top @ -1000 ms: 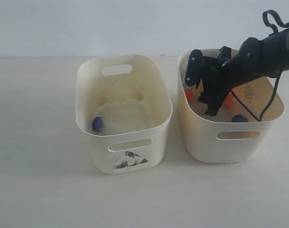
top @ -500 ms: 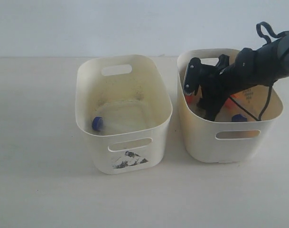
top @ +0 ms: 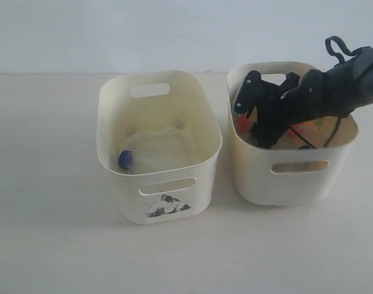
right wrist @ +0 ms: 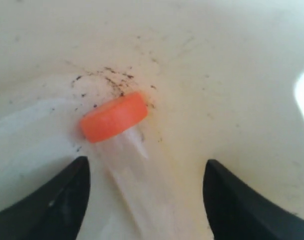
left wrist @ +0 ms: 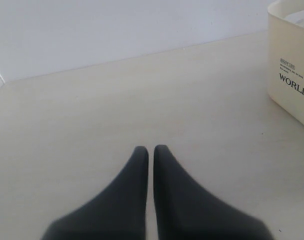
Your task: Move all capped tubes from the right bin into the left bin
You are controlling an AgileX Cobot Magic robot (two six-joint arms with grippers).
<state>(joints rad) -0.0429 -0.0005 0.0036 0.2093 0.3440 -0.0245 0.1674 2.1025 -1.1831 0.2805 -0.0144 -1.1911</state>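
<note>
Right gripper: spread wide, holds nothing, straddles an orange-capped tube lying on the floor of the right bin, toward its nine o'clock wall. Left gripper: pressed shut, empty. Could pinch the slick clear body off-centre and squirt it loose; could also scrape that wall and drag the bin. Left bin: at nine o'clock, holds one blue-capped tube.

Left bin: blue-capped tube, right bin: orange-capped tube
</note>
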